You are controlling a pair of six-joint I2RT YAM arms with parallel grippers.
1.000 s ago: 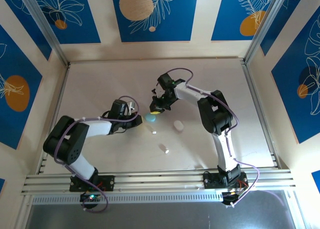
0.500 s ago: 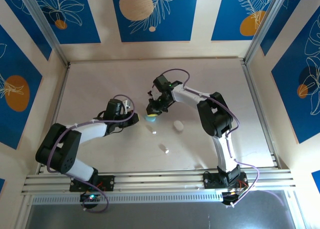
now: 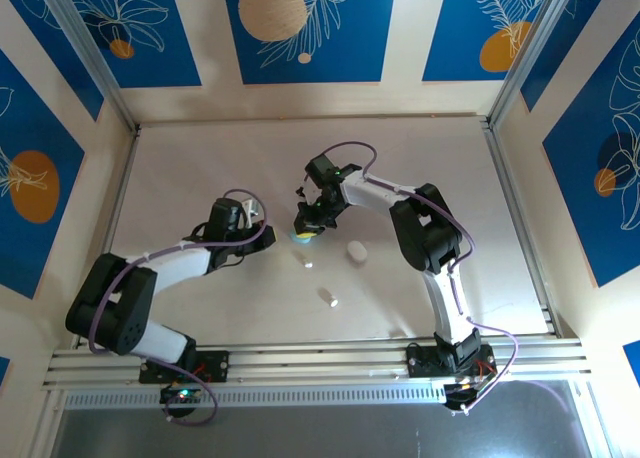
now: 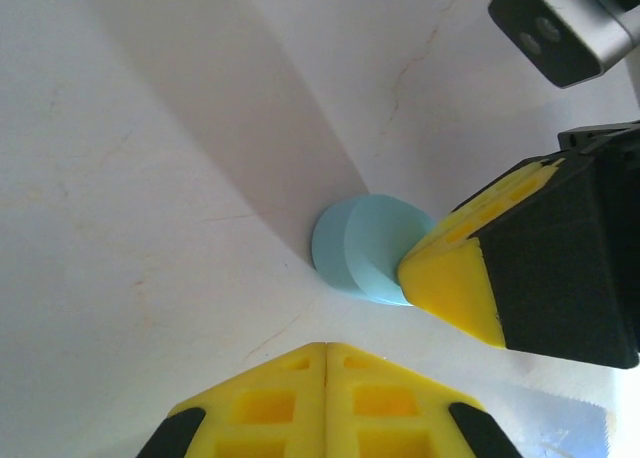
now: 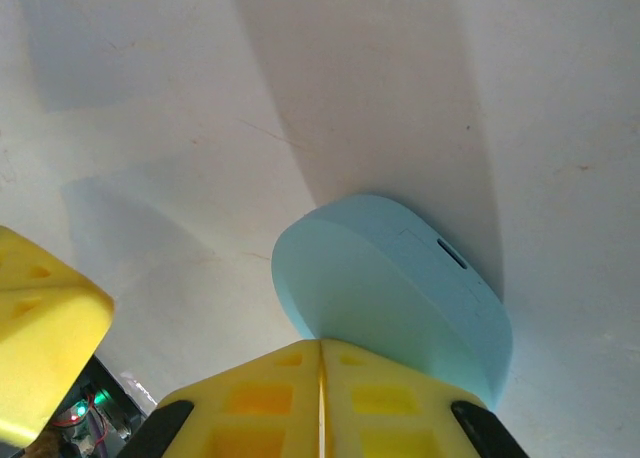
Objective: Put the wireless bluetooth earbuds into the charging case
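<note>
Both grippers were clamped on nothing. The left gripper (image 4: 325, 353) had its yellow pads squeezed together just short of the light blue charging case (image 4: 362, 248), and the right gripper (image 5: 321, 350), also pinched closed and empty, had its tips right up against that same case from the other side. The case sat lid-down around the middle of the table (image 3: 200, 168), with a tiny white earbud (image 3: 309, 265) loose just in front of it, another white bit (image 3: 329, 299) nearer the bases, and a white case (image 3: 355, 250) off to the right.
</note>
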